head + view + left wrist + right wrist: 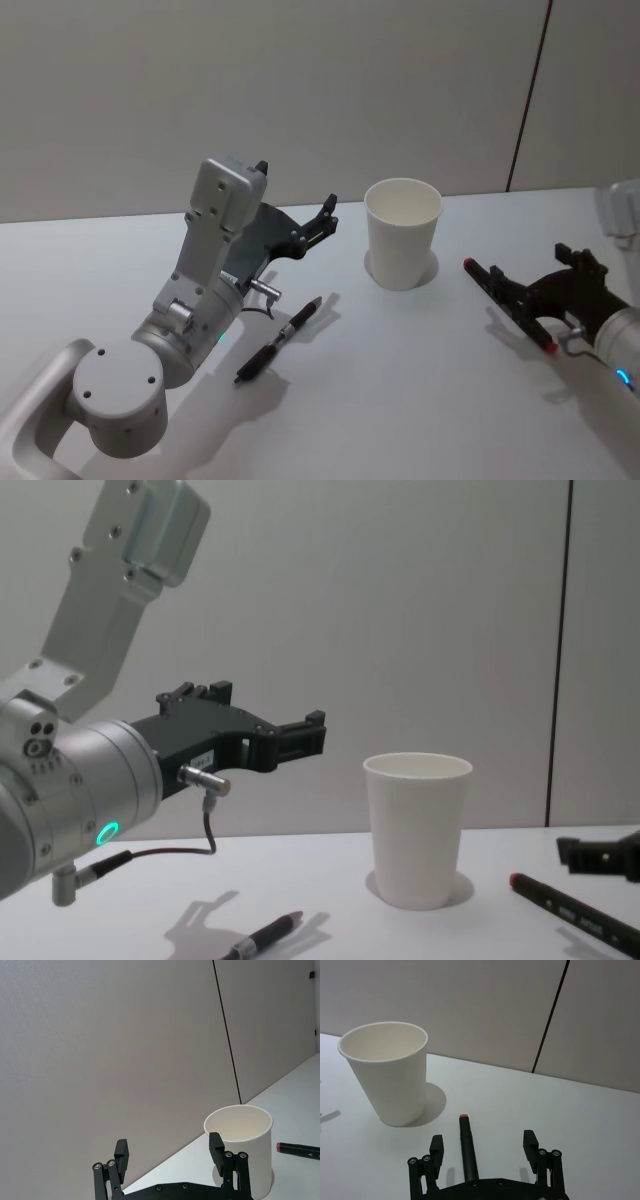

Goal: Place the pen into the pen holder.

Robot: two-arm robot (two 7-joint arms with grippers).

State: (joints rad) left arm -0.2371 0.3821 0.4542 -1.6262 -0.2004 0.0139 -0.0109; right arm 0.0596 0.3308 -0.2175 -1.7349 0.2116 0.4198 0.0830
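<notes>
White table (400, 400), grey seamed wall (300, 80)

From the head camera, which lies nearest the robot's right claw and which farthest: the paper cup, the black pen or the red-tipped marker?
1. The red-tipped marker, lying just under the open right gripper.
2. The paper cup, standing to its left, a little farther back.
3. The black pen, lying farthest off, on the robot's left side.

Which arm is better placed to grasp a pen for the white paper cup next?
Likely the right: its open right hand sits low with the black red-tipped marker lying between its fingers. The open left hand is raised off the white table where the slim black pen lies.
</notes>
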